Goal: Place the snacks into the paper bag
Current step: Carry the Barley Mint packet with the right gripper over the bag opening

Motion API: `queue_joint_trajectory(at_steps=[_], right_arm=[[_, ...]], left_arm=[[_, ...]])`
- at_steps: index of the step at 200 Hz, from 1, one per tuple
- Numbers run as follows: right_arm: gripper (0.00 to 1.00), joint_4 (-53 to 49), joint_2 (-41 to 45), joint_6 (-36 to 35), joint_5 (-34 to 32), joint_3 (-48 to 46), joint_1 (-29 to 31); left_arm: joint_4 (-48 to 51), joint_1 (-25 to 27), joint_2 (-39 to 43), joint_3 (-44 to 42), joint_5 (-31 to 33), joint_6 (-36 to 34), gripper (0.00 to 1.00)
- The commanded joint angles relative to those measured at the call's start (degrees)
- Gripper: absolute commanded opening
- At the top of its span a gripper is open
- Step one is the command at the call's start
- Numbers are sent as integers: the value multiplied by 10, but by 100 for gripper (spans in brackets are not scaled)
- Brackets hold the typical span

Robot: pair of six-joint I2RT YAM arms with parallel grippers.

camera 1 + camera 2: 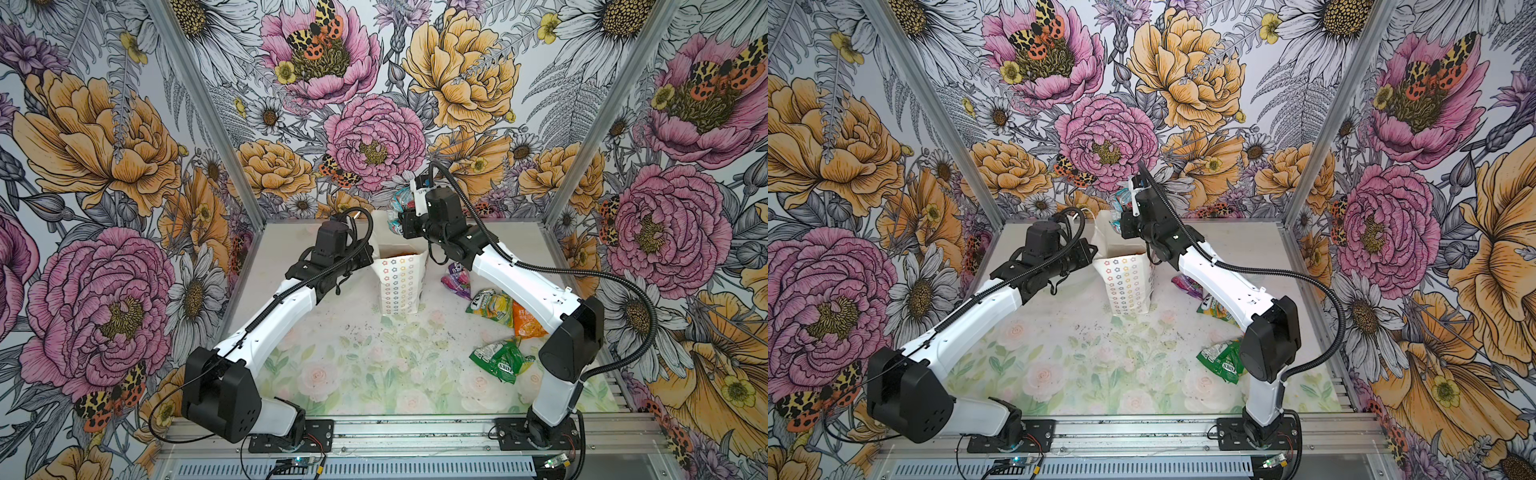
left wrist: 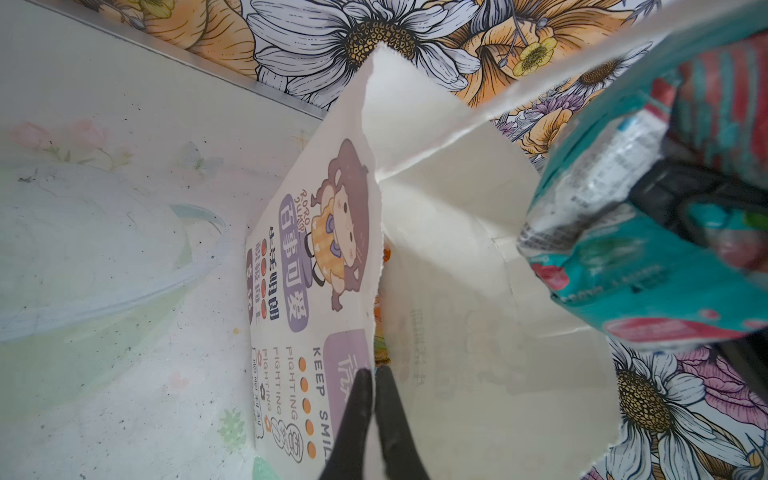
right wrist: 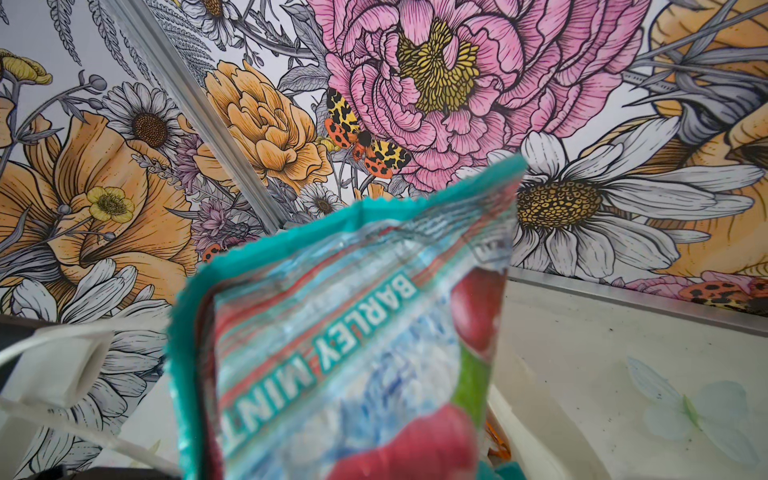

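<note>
Over the open paper bag, teal packet.

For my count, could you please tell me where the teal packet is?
In both top views the teal packet hangs in the right gripper above the bag, mid-scene.

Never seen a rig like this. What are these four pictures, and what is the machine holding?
Two white-and-black robot arms work over a table. Two pictures look down from overhead; the other two come from cameras on each arm's wrist. The left arm pinches the rim of the paper bag in shut jaws. The right arm holds a teal packet in its jaws over the bag's open top. On the table lie a purple packet, a yellow-green packet, an orange packet and a green packet.
</note>
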State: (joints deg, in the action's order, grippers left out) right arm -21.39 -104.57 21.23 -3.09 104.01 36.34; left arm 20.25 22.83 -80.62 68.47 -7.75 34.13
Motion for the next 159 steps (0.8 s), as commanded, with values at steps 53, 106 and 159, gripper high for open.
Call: queue_joint_trajectory(at_steps=[53, 106, 159], right_arm=[[0, 6, -42, 2, -41, 51, 9], [4, 5, -56, -3, -57, 53, 9], [4, 5, -74, 10, -61, 64, 11]], left_arm=[[-8, 2, -14, 14, 3, -6, 0], [-8, 2, -16, 14, 3, -5, 0], [-9, 2, -14, 12, 2, -5, 0]])
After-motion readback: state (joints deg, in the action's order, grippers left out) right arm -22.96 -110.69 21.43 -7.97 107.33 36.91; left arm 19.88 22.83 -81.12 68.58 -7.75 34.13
